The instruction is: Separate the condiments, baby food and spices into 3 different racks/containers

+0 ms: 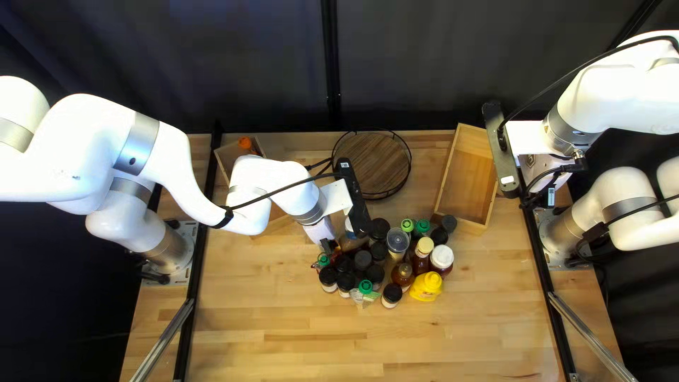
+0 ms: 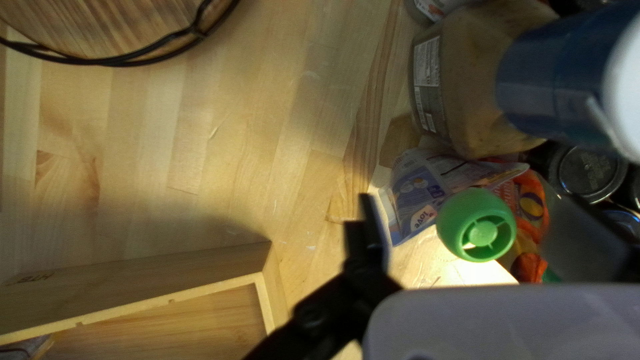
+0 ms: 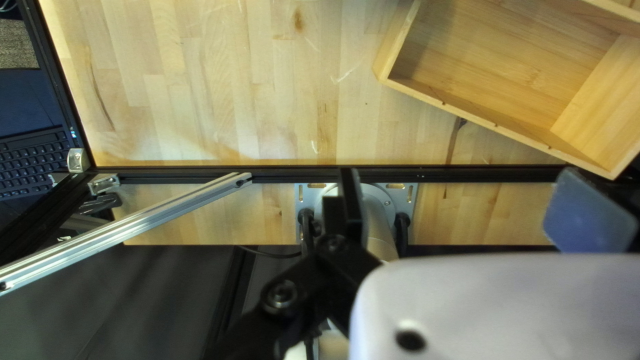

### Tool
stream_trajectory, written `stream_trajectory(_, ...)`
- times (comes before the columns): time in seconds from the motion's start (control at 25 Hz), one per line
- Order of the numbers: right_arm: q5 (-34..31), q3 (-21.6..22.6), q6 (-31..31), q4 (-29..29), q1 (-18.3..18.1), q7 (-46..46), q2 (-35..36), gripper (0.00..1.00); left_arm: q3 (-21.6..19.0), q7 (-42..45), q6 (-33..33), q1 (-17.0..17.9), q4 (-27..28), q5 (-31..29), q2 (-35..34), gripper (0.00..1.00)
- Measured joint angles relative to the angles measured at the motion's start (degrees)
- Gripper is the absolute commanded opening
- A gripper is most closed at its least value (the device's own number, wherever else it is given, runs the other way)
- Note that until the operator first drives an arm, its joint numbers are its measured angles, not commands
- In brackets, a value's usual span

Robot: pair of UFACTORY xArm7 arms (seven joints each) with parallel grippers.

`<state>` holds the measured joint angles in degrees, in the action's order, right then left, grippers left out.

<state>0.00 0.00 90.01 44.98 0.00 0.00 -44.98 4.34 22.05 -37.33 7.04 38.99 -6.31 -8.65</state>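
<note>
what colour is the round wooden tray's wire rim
The wire rim is black, clearest in left wrist view.

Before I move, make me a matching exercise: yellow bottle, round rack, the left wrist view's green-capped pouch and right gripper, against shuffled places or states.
1. Yellow bottle
2. Round rack
3. Green-capped pouch
4. Right gripper

A. Open, nothing between its fingers
B. Between the left gripper's open fingers
C. At the near right of the jars
D. Beyond the jars, nothing standing on it

Pairs: 1-C, 2-D, 3-B, 4-A

Dark curtain (image 1: 177, 56), apparently a keyboard (image 3: 32, 160).
</note>
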Motion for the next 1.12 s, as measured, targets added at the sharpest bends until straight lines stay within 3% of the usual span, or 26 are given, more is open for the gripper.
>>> stream_trajectory(0.16, 0.0, 0.0, 0.0, 0.0, 0.0, 0.0, 0.0, 1.0, 0.24, -1.72, -4.88, 0.16, 2.26, 0.62, -1.63, 0.0)
stream_trajectory(0.48, 0.0, 0.0, 0.0, 0.0, 0.0, 0.0, 0.0, 1.0, 2.98, -12.4, -24.14, -0.08, 10.46, 1.01, -10.25, 0.0)
stream_trajectory(0.64, 0.0, 0.0, 0.0, 0.0, 0.0, 0.0, 0.0, 1.0, 4.04, -17.42, -30.9, -0.45, 11.71, -0.55, -15.85, 0.0)
stream_trajectory(0.8, 0.0, 0.0, 0.0, 0.0, 0.0, 0.0, 0.0, 1.0, 5.42, -21.79, -32.83, -0.95, 7.98, -2.08, -21.29, 0.0)
stream_trajectory(1.12, 0.0, 0.0, 0.0, 0.0, 0.0, 0.0, 0.0, 1.0, 8.88, -26.6, -30.89, -4.05, -5.88, -6.12, -32.83, 0.0)
